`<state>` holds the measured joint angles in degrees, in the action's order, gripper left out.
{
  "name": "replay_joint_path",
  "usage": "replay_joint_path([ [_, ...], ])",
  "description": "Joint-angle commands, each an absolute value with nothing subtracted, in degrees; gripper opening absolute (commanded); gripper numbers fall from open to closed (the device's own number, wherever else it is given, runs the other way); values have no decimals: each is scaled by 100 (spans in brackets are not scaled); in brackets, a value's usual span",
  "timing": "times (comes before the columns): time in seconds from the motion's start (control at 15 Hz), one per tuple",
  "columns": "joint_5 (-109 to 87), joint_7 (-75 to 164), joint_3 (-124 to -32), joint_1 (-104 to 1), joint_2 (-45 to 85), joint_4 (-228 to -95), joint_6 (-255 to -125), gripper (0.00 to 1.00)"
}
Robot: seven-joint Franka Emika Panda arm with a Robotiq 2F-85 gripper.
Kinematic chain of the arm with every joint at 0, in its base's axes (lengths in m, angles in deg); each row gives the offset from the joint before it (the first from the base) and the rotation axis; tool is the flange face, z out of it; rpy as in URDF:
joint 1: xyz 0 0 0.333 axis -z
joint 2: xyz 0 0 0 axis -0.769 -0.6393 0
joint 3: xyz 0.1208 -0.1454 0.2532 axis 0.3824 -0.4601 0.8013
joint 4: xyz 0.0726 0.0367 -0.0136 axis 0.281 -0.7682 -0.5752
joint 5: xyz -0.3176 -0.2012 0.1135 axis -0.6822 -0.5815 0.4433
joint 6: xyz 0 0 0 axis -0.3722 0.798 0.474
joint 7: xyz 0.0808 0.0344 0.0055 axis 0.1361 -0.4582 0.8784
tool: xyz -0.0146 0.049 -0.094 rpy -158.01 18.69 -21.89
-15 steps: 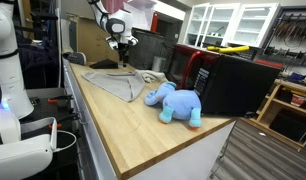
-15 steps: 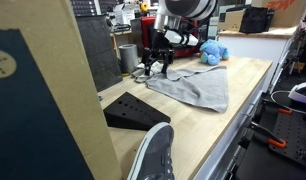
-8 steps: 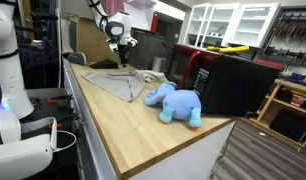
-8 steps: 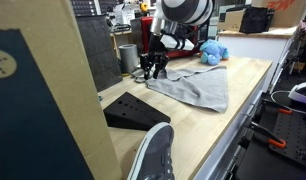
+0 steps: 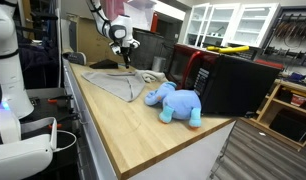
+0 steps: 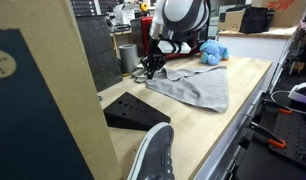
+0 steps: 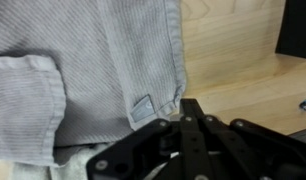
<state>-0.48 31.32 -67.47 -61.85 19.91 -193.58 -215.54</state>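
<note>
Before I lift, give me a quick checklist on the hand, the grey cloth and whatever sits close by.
1. Hand shut: ok, the jaws are closed at the hemmed edge of the grey cloth.
2. Cloth pinched between the fingers: cannot tell, the contact is hidden under the hand in the wrist view.
3. Single layer at the grip: cannot tell, a folded-over part lies close to the hem.
4. Blue plush elephant off the cloth: ok, it sits on the bare table apart from the cloth.
5. Metal can clear of the hand: ok, it stands apart in an exterior view.
</note>
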Motion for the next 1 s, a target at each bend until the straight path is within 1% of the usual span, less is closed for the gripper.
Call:
replay_joint_path([
  [0.0, -499, 2620, -7081, -6459, 1774, -19179, -21619, 0],
  [0.47, -534, 2493, -7141, -6633, 1507, -19051, -21732, 0],
  [0.93, -691, 2454, -7423, -6797, 1327, -19031, -21866, 0],
])
